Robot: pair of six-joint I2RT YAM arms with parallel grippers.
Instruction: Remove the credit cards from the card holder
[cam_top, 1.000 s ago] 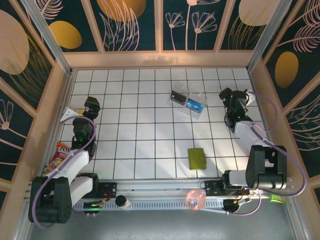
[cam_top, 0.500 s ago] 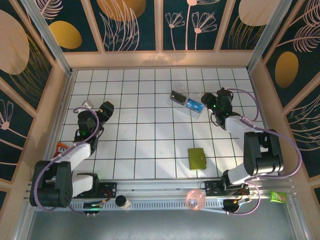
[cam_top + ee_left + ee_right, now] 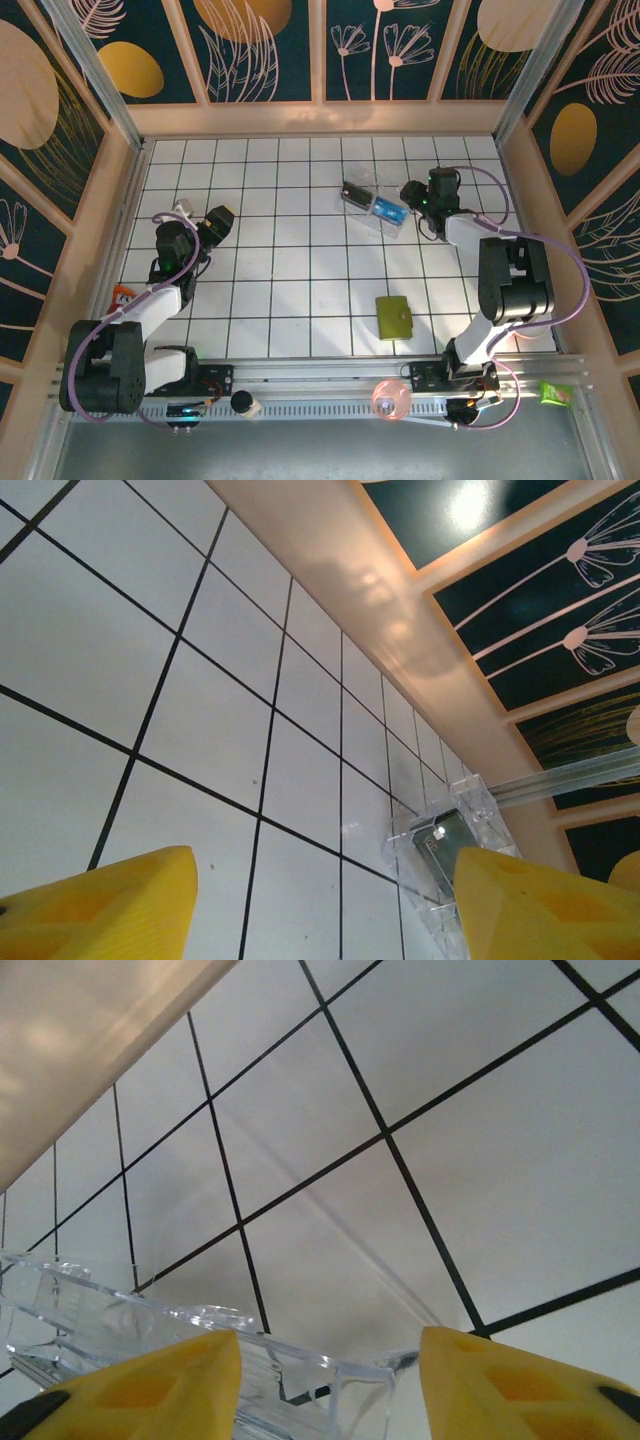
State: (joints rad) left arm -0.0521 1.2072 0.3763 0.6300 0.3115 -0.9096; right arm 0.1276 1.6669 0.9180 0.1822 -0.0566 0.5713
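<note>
The card holder (image 3: 394, 317), a small olive-green wallet, lies folded shut on the white tiled table near the front right, far from both grippers. The credit cards are visible in the clear box. My left gripper (image 3: 222, 222) hovers at mid-left, open, with nothing between its yellow fingers (image 3: 100, 905), and it points across the tiles. My right gripper (image 3: 413, 195) is at the right end of a clear plastic box (image 3: 376, 207) with dark and blue contents. It is open, the box's clear corner (image 3: 300, 1370) lies between its fingers (image 3: 520, 1385), and a gap shows on the right side.
The clear box (image 3: 450, 840) also appears ahead of the left gripper (image 3: 325, 910). A snack packet (image 3: 120, 295) lies at the left wall. A pink ring (image 3: 390, 398) and a small bottle (image 3: 243, 403) sit on the front rail. Wooden walls enclose the table.
The right gripper swung left from the right side up to the clear box. The left gripper moved a little right toward the middle. Both jaws have narrowed.
</note>
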